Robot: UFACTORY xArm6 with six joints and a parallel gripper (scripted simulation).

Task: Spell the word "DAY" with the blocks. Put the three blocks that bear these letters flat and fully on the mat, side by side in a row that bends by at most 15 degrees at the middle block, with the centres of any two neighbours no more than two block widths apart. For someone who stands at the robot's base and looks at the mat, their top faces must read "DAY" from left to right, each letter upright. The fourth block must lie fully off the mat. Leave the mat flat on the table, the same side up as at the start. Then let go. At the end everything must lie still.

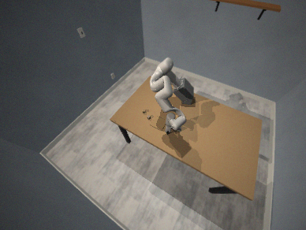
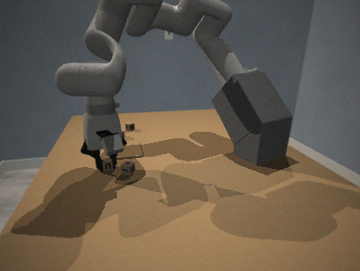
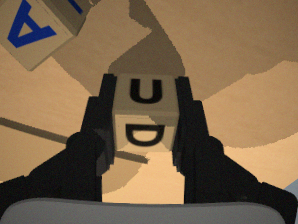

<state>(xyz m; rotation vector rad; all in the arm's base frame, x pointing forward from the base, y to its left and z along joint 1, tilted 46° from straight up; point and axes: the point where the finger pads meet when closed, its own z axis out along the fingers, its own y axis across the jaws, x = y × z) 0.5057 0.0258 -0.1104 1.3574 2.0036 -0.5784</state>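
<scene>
My gripper is shut on a wooden block at the table's surface or just above it; which is unclear. The block's top face bears a black D, and a side face bears a black U. A block with blue letters stands beside it, apart from the fingers, showing an A in the wrist view. Two small blocks lie farther off; their letters are unreadable. The mat shows only as a thin edge, close to the held block.
The wooden table carries everything. The grey robot base stands on its far side in the top view. Shadows of the arm cover much of the surface around the gripper. The table's near long edge runs close to the gripper in the top view.
</scene>
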